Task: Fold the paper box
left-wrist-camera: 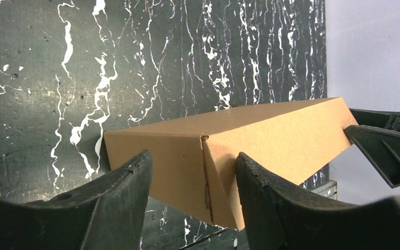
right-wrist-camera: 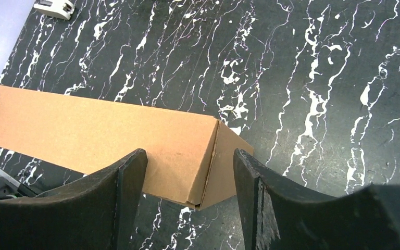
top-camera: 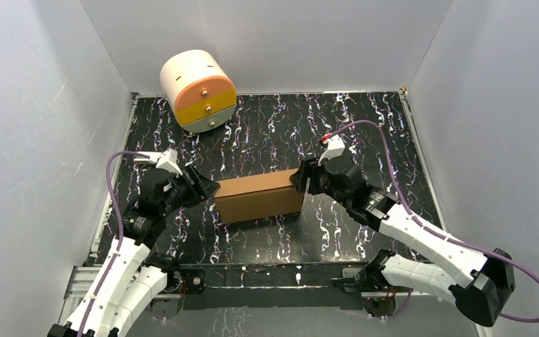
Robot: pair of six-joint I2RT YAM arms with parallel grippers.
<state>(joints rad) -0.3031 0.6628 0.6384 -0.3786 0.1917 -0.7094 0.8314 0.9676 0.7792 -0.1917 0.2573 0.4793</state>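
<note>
The paper box [top-camera: 260,198] is found near the middle of the black marbled table [top-camera: 288,126], flanked by both grippers. The left gripper [top-camera: 207,188] is set against its left end and the right gripper [top-camera: 302,179] against its right end. Both pairs of fingers are held spread apart, with a corner seam framed between them. The box is seen folded shut, plain brown, long and shallow.

The paper box [top-camera: 258,196] is smooth, matt brown cardboard. The table [top-camera: 288,133] carries a black, white-veined marble-look surface with a faint sheen. The left gripper [left-wrist-camera: 192,154] and right gripper [right-wrist-camera: 190,151] are matt black plastic, slightly grainy. The cabinet [top-camera: 189,74] looks smooth, satiny.
</note>
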